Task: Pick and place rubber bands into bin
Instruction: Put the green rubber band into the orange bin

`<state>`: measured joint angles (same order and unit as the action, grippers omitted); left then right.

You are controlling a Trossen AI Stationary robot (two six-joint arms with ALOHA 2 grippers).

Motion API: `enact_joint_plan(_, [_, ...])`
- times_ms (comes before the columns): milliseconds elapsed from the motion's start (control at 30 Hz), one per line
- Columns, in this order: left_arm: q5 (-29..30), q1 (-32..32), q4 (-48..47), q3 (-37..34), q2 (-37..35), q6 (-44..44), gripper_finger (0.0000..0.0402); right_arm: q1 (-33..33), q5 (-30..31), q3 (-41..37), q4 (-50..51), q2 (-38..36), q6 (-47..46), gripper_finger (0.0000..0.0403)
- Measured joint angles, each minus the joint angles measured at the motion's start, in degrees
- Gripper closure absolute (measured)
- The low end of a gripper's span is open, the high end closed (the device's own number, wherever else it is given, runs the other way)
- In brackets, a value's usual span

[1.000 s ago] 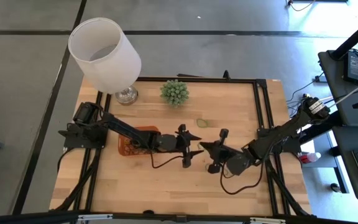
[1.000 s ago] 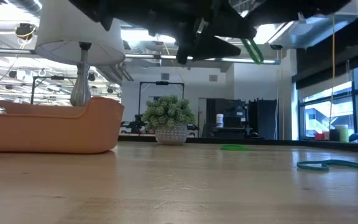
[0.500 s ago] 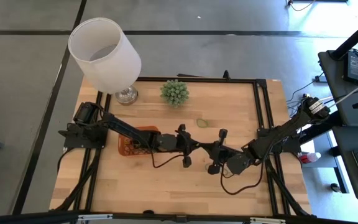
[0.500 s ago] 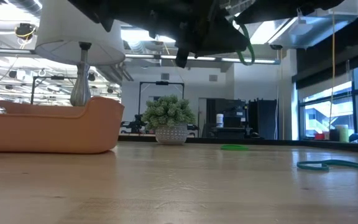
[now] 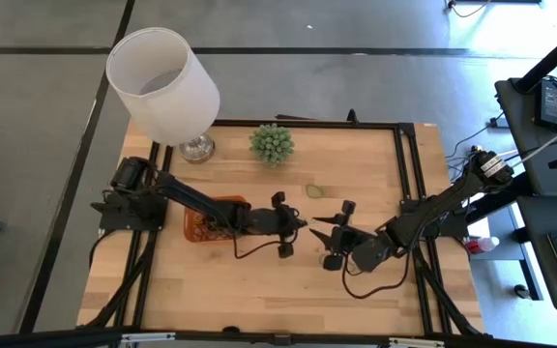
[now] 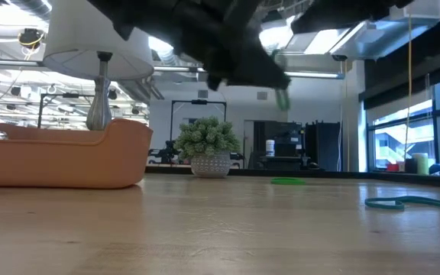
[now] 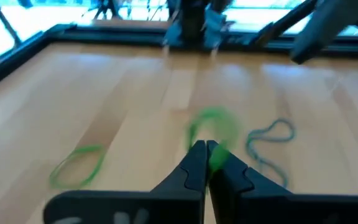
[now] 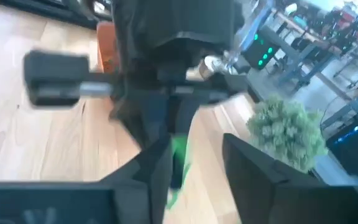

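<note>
One green rubber band hangs pinched in the closed left gripper, above mid-table. The bin lies back along that arm, toward its base (a short carry). The band's loop dangles downward from the tips. The right gripper, jaws apart and empty, faces it.
</note>
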<state>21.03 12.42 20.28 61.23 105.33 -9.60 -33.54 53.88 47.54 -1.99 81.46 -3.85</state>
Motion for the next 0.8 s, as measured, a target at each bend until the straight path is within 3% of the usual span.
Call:
enact_joint_plan(167, [2.04,-0.22,-15.44,-0.02,-7.16,-5.08,0.0399,-0.02,-0.06,0.01,12.89,-0.01,-13.42,0.0224])
enact_joint_plan(333, [2.39,-0.15,-32.73,0.0,-18.0,-6.89,0.0399,-0.54,-0.25,0.01,26.49,0.01,-30.58,0.0224])
enact_joint_plan(433, [1.22,-0.17,-44.57,0.0,-24.36,-12.77,0.0399,-1.13,-0.58,-0.01,31.34,0.32,-37.85,0.0228])
enact_joint_plan(633, [-0.21,0.24,-71.43,0.02,-30.94,-23.7,0.0398,-2.32,-0.26,-0.03,33.57,2.75,-39.66,0.023])
enact_joint_plan(800, [-0.17,-0.03,-78.68,0.0,-29.76,-29.45,0.0399,-1.86,0.34,-0.05,32.91,4.26,-39.36,0.023])
